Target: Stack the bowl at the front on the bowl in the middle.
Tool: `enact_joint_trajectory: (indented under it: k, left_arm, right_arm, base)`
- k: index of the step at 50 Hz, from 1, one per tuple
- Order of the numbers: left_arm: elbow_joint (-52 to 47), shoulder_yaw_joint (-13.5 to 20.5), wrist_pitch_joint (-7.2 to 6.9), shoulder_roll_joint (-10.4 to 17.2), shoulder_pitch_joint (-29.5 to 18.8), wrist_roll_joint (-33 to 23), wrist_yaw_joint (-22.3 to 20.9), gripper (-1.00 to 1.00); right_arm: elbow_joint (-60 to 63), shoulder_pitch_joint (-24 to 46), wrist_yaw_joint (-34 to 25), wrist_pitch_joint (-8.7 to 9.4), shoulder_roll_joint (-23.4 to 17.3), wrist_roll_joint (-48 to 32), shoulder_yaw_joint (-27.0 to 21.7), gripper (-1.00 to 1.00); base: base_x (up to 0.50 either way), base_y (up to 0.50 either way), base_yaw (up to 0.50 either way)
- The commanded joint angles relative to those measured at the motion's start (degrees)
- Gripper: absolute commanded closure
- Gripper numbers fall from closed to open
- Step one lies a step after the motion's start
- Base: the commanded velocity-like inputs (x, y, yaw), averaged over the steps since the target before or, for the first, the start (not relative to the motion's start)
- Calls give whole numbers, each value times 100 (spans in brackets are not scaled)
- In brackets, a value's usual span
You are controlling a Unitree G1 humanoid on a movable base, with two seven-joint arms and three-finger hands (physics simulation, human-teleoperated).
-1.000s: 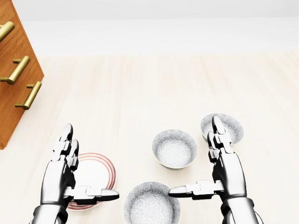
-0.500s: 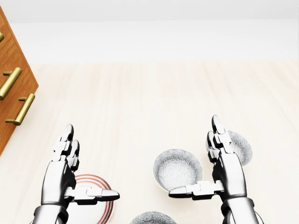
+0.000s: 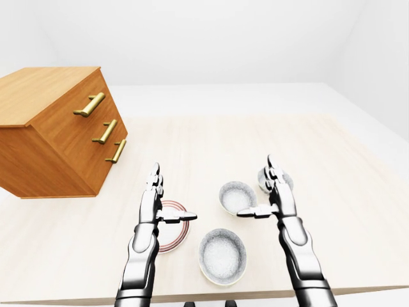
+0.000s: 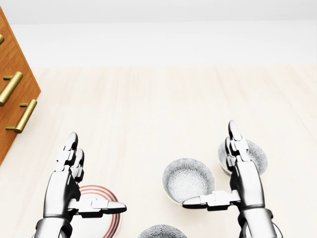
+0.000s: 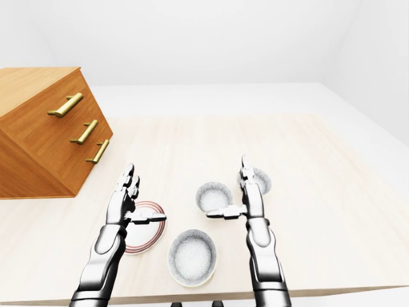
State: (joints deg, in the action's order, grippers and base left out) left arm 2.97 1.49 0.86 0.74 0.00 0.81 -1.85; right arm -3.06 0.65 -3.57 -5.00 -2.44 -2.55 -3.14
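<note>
While empty, front bowl near middle bowl.

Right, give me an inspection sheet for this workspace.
Surface: pale wooden table, flat.
Job's things: front bowl nearest the left-eye view's bottom, upright, empty; middle bowl above it, upright, empty, apart; not yet stacked.
Clutter: third bowl partly hidden by the right hand; red-ringed plate partly hidden by the left hand; wooden drawer chest at left.
Grippers: both hands open, holding nothing.
Cables: nothing seen.
Surroundings: plain white walls.
</note>
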Motion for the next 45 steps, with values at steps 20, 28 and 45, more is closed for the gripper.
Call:
enact_joint_trajectory:
  k: [20, 28, 45]
  left_arm:
    - [21, 24, -52, 3, -7, 64, 10, -100]
    - [64, 61, -54, 20, -35, 103, -5, -100]
    - [-32, 62, -116, 18, 1, 106, -4, -100]
  right_arm:
    - [515, 197, 331, 0, -643, -1792, -849, -100]
    - [506, 268, 1122, 0, -1260, -3748, -1103, -100]
    - [418, 197, 1941, 0, -1394, -5640, -1192, -100]
  base:
    - [0, 0, 0]
    - [0, 0, 0]
    - [0, 0, 0]
